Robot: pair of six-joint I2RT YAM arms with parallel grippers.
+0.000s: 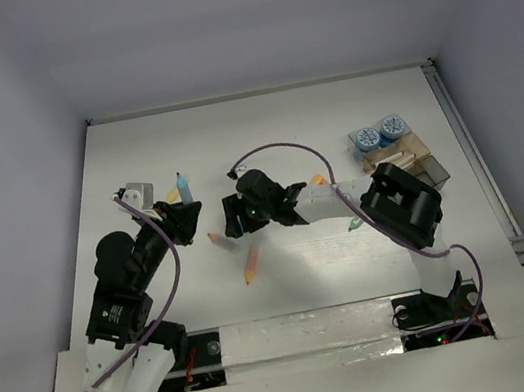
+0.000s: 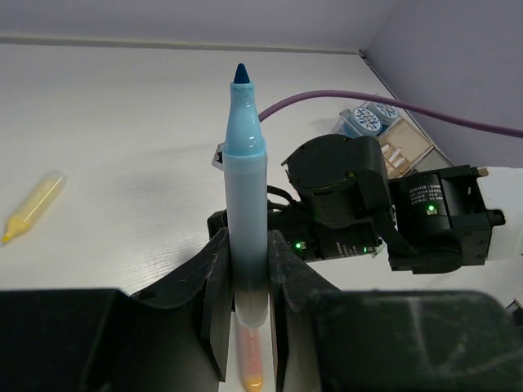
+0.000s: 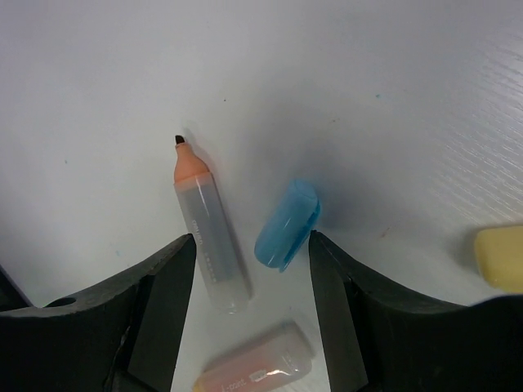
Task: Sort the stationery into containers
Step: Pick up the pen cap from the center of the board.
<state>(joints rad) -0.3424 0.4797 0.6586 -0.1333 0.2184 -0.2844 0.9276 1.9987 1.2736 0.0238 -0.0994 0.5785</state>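
Observation:
My left gripper (image 2: 248, 245) is shut on a light-blue pen (image 2: 247, 163), uncapped, tip pointing away; from above the pen (image 1: 182, 188) sticks out beyond the left gripper (image 1: 183, 217). My right gripper (image 3: 252, 245) is open over the table, pointing down. Between its fingers lie a blue cap (image 3: 288, 224) and an uncapped orange pen (image 3: 210, 233), with a second orange pen (image 3: 257, 367) nearer the palm. The right gripper (image 1: 233, 217) hovers mid-table beside the orange pens (image 1: 252, 264). The containers (image 1: 408, 158) sit at the right.
Two round blue-and-white pots (image 1: 379, 134) stand behind the containers. A small camera mount (image 1: 137, 195) sits on my left arm's wrist. A yellow pen (image 2: 33, 206) lies at the left. A yellow piece (image 3: 500, 255) lies near the right finger. The right arm's wrist (image 2: 343, 196) is close ahead of the left gripper.

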